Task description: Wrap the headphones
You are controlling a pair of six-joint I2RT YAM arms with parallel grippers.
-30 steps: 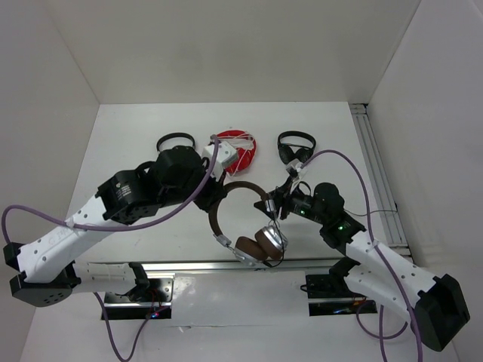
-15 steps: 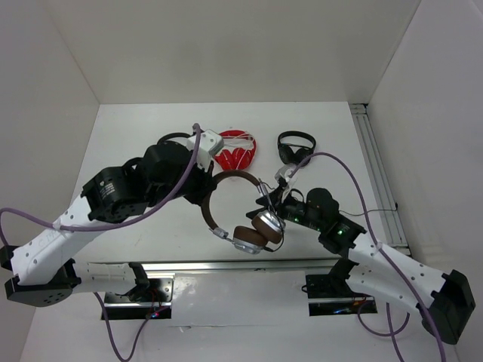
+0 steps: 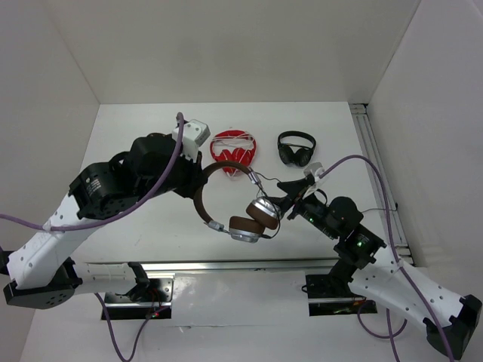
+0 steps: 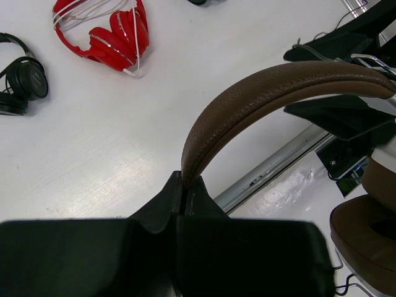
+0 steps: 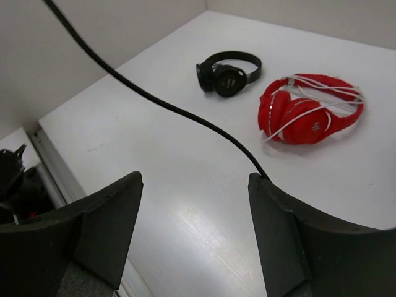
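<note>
The left gripper [image 3: 198, 188] is clamped shut on the headphones [image 3: 240, 219], pinching the brown headband [image 4: 278, 83] partway along between its jaws. In the left wrist view the band arches up and away from the jaws, with the worktop [image 3: 339, 136] below it. The headphones sit between the two arms, over the middle of the worktop toward its near edge. The silver-and-brown ear cups [image 3: 255, 215] are at the low end of the band, just beside the right gripper [image 3: 287, 202]. The cups are clear of the surface. The right gripper's jaws stand wide apart and grip nothing. In its own wrist view the thin black cable [image 5: 154, 99] slants down from the upper left across the gap between the fingers [image 5: 105, 223] and ends at the tip of the finger on the right of that view — touching it or passing just behind it, I cannot say which. Near the middle of the far edge lies a red pair [image 3: 232, 147] with a white cord bundled over it, and a black pair [image 3: 296, 148] lies a little to its right, apart from it. Another black pair [image 4: 21, 80] shows only at the left edge of the left wrist view, flat on the worktop near the red one — the left arm covers that spot from above.
</note>
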